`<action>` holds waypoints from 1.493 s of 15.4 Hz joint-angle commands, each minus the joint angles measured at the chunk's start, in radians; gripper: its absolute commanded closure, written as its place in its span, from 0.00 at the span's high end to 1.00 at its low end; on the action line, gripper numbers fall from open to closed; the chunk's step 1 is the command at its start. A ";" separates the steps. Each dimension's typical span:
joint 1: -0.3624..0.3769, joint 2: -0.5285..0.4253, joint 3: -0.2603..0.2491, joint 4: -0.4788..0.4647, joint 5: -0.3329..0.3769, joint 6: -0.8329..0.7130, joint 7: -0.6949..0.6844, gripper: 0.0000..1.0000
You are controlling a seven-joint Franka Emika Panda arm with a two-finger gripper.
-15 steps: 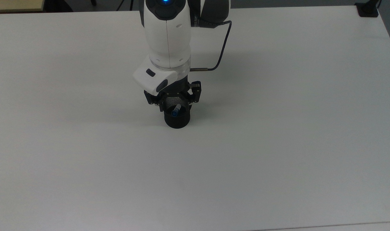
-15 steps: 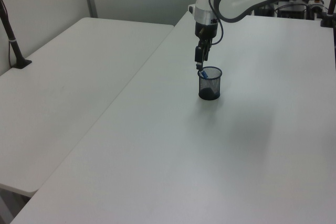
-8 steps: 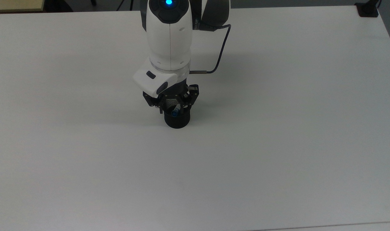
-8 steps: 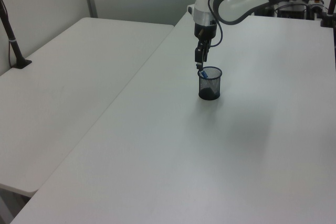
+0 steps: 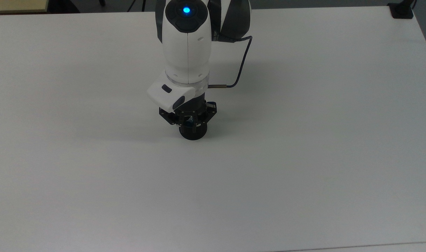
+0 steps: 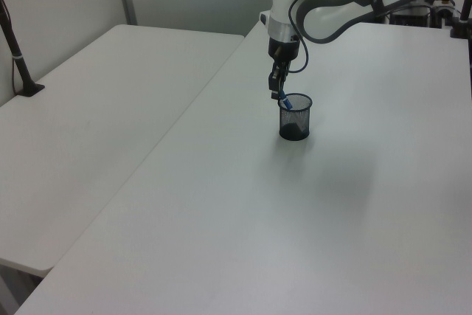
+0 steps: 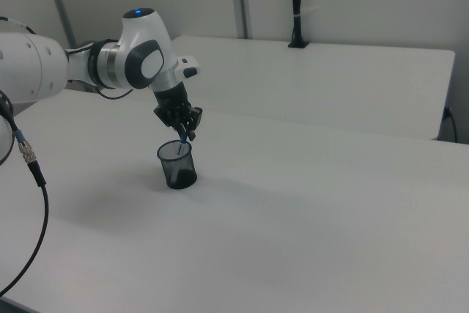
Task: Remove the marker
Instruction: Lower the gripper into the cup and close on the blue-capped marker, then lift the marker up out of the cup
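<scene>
The gripper (image 5: 189, 120) is sitting closer over the cup (image 5: 193, 133) than it was a second ago. In the top view the arm's wrist (image 5: 187, 52) has slid toward the bottom of the picture. The black gripper body, which was leaving the cup's mesh mouth open to sight, is now covering most of it. The marker's blue end, which was showing plainly inside the rim, is now tucked under the gripper. Nearest in the top view, the white table (image 5: 304, 182) is lying bare. Beyond that bare stretch the dark mesh cup is standing upright on the table, seemingly unshifted. The marker (image 6: 286, 100) is still standing in the cup. It is leaning so that its blue top is poking just above the rim on the left view's left side, right where the gripper is hanging. Whether the gripper is already clamping the marker or only straddling its top cannot be told. Behind the gripper the white forearm is rising steeply, with a dark cable (image 5: 243, 56) looping off to the top view's right. On the left of the left view a second white table (image 6: 88, 108) is standing apart. This closing-in probably means the approach is ending and the grasp is being set, so the lift itself is not yet done. Since the marker is tilted against the rim, a straight upward pull is likely needed to keep the cup from tipping or being dragged along.
</scene>
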 commanded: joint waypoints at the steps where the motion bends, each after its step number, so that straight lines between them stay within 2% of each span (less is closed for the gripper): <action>1: 0.012 0.003 -0.011 0.009 -0.012 0.011 0.021 0.23; 10: 0.006 -0.045 -0.015 0.011 -0.003 -0.002 0.023 0.20; 13: -0.005 -0.076 -0.018 0.040 0.008 -0.025 0.035 0.20; 17: -0.049 -0.126 -0.015 0.081 0.057 -0.185 0.024 0.20; 21: -0.071 -0.209 -0.021 0.081 0.138 -0.399 -0.089 0.20; 23: -0.071 -0.217 -0.023 0.089 0.152 -0.443 -0.092 0.20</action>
